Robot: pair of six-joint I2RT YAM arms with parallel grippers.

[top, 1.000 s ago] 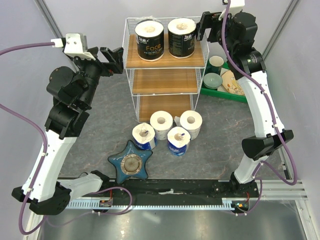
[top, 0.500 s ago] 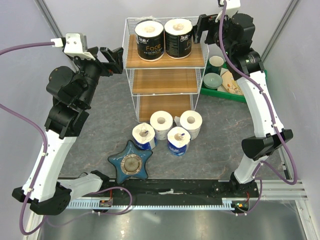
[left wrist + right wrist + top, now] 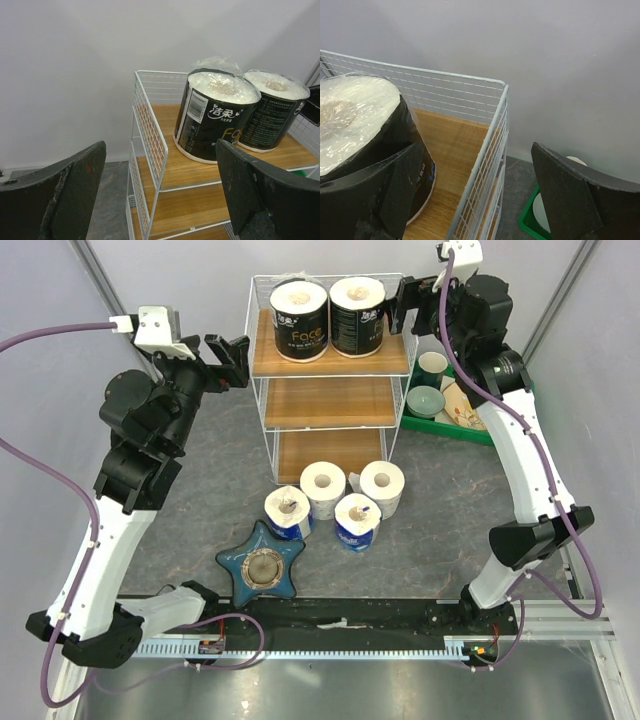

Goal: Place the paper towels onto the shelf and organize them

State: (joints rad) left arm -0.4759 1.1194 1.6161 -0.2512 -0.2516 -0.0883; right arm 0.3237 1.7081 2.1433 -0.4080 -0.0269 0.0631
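While both arms reach high, left gripper (image 3: pixel 230 350) and right gripper (image 3: pixel 404 304) spread empty either side of the shelf (image 3: pixel 330 403), its top tier holds two black-wrapped rolls (image 3: pixel 300 328), and four other rolls (image 3: pixel 323 486) stand on the table (image 3: pixel 200 465) before it.

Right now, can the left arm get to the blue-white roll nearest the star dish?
Probably yes. The left tool is open and empty beside the shelf; the blue-white roll stands in the open, nothing over it, the star dish beside it.
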